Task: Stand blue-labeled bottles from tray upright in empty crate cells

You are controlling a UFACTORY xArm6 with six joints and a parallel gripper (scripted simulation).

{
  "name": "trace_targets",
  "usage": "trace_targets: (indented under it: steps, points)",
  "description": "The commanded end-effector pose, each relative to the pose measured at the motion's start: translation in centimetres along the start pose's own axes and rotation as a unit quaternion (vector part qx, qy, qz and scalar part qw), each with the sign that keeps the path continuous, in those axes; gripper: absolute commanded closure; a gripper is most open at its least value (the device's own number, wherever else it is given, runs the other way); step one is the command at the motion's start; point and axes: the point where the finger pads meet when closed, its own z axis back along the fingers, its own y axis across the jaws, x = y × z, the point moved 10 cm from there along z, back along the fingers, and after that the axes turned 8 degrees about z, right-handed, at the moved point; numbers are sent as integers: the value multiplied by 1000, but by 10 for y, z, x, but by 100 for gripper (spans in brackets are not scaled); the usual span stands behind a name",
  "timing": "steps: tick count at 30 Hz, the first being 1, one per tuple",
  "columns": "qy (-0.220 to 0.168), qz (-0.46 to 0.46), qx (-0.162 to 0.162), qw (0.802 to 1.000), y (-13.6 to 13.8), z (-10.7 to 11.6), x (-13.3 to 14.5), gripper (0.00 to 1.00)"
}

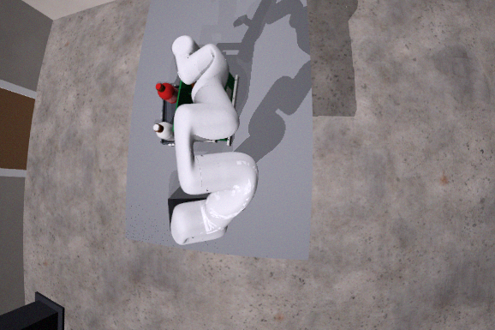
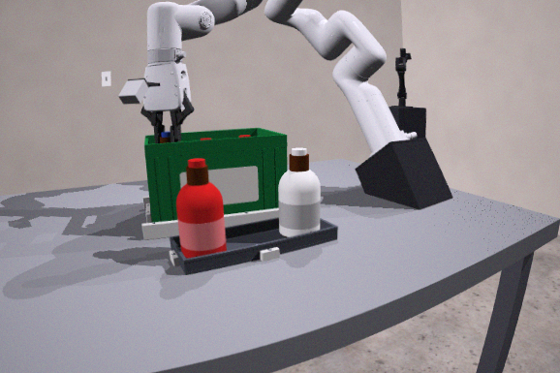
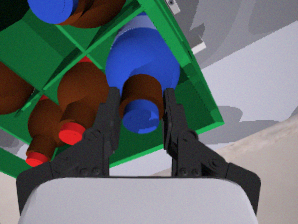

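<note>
My gripper (image 3: 141,101) is shut on the brown neck of a blue bottle (image 3: 143,63) with a blue cap, which stands low in a corner cell of the green crate (image 2: 215,172). In the side view the fingers (image 2: 167,134) reach just inside the crate's left rim, and only the blue cap shows there. A red bottle (image 2: 201,214) and a white bottle (image 2: 299,195) with a grey label stand upright on the dark tray (image 2: 254,240) in front of the crate.
The arm's dark base (image 2: 404,172) sits on the grey table to the right of the crate. A white strip (image 2: 208,224) lies along the crate's foot. From above, the arm (image 1: 205,117) hides most of the crate.
</note>
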Motion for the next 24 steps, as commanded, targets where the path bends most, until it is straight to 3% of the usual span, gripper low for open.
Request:
trace_targets:
  steps: [1, 24]
  points:
    - [2, -1, 2, 1000, 1, 2, 0, 100]
    - [2, -1, 2, 1000, 1, -3, 0, 100]
